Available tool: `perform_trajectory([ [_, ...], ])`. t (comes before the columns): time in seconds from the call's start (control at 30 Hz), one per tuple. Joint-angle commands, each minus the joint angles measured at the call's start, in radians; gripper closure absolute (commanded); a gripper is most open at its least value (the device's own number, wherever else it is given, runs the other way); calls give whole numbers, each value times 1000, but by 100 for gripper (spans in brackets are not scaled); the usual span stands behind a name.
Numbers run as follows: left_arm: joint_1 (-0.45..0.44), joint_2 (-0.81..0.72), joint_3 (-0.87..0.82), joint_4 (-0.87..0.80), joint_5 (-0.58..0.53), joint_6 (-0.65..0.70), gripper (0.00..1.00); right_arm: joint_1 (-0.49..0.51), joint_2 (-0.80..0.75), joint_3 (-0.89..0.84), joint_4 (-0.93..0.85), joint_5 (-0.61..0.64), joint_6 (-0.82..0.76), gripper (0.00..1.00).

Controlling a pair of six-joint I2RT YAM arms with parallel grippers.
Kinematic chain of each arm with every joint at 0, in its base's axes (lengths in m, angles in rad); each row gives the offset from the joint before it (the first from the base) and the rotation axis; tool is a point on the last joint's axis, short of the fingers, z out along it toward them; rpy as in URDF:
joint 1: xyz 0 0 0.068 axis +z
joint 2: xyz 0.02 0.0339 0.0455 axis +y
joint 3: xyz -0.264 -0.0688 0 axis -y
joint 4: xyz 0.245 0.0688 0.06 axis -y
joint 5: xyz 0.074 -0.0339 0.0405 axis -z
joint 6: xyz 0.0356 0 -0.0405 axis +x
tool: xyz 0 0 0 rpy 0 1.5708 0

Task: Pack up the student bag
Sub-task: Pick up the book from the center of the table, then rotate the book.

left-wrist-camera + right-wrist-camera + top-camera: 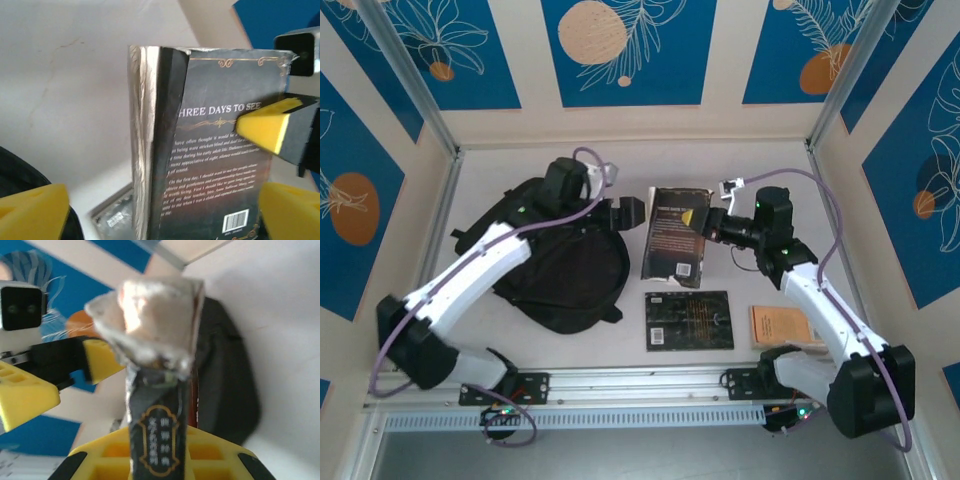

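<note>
The right gripper (708, 222) is clamped on the dark paperback's (675, 240) 3 o'clock edge. The left gripper (632, 212) gapes wide just beside its 9 o'clock edge. The student bag (560, 275) lies at 9 o'clock of the paperback, with bare table (650, 165) open toward 12.

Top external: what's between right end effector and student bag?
The Three Days to See book in the right end effector, then the open left end effector beside the student bag; top external shows both.

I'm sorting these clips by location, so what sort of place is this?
Probably a lab test booth: a white table walled by blue panels printed with pale leaves, and the left arm and right arm bolted to a metal rail.
</note>
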Motion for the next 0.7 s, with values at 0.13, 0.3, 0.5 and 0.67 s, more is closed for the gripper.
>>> perform_trajectory([
  [0.13, 4, -204, -219, 62, 203, 61, 0, 112, -77, -16, 229, -223, 170, 100],
  [0.3, 5, -330, -298, 106, 258, 50, 0, 178, -108, -36, 338, -233, 265, 100],
  [0.5, -4, -410, -371, 301, 416, -56, 11, 235, -117, -52, 361, -218, 295, 100],
  [0.67, -9, -465, -458, 484, 456, -157, 26, 262, -129, -81, 399, -199, 315, 100],
])
